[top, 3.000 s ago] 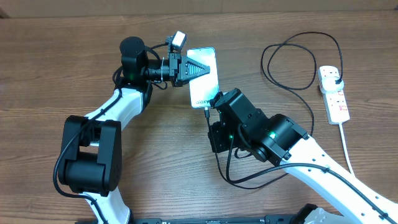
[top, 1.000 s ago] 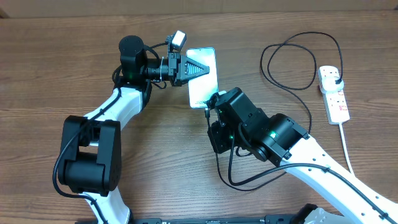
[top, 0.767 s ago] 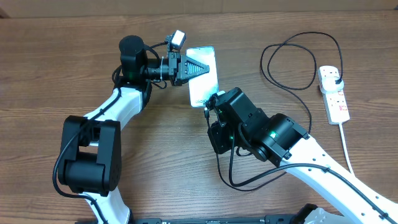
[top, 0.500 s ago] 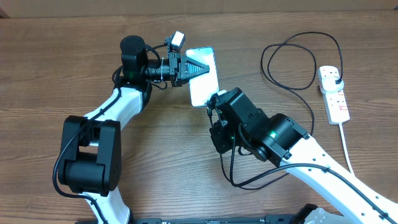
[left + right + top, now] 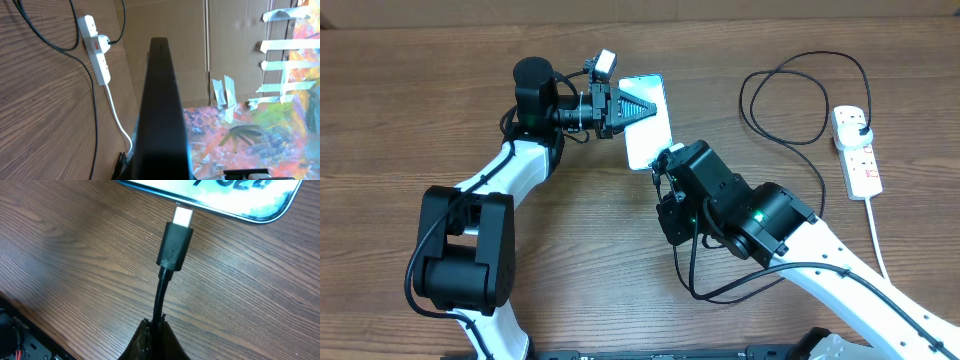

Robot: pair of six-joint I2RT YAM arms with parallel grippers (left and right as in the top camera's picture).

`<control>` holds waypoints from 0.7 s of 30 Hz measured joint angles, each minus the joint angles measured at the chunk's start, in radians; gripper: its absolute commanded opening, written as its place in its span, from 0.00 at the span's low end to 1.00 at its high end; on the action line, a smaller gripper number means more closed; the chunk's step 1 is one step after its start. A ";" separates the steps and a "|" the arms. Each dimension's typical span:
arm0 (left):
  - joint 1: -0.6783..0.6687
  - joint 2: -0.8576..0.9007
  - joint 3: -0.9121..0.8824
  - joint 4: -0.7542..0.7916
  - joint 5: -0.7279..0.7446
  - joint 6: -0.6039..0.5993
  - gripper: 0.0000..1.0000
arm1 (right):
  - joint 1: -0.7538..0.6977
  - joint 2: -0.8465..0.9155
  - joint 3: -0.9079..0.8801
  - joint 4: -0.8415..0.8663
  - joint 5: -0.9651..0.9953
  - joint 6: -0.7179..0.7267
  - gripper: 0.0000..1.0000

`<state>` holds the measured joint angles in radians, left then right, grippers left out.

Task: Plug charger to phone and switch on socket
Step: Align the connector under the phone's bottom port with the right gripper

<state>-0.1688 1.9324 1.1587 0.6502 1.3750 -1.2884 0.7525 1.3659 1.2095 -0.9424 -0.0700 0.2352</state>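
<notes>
The phone (image 5: 647, 123) with a light blue screen is held at its left side by my left gripper (image 5: 632, 107), which is shut on it; its dark edge fills the left wrist view (image 5: 161, 110). My right gripper (image 5: 663, 181) is shut on the charger cable just behind its black connector (image 5: 174, 244). The connector's silver tip (image 5: 183, 216) sits right at the phone's bottom edge (image 5: 225, 200); I cannot tell whether it is inside the port. The cable (image 5: 790, 80) loops back to a white plug (image 5: 861, 125) in the white socket strip (image 5: 855, 150), which also shows in the left wrist view (image 5: 95, 47).
The strip's thick white cord (image 5: 876, 235) runs toward the front right. A loop of black cable (image 5: 715, 288) hangs under my right arm. The left arm (image 5: 470, 230) takes up the left of the wooden table (image 5: 380, 120). Cardboard walls stand behind.
The phone has hardly moved in my left gripper. My right gripper with the connector has moved toward the phone's bottom edge.
</notes>
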 measured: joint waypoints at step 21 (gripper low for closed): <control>0.000 0.000 0.000 0.000 0.000 0.117 0.04 | 0.000 0.038 0.000 0.005 -0.001 0.000 0.04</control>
<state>-0.1688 1.9324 1.1587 0.6502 1.3750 -1.1709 0.7525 1.4040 1.2095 -0.9371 -0.0711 0.2356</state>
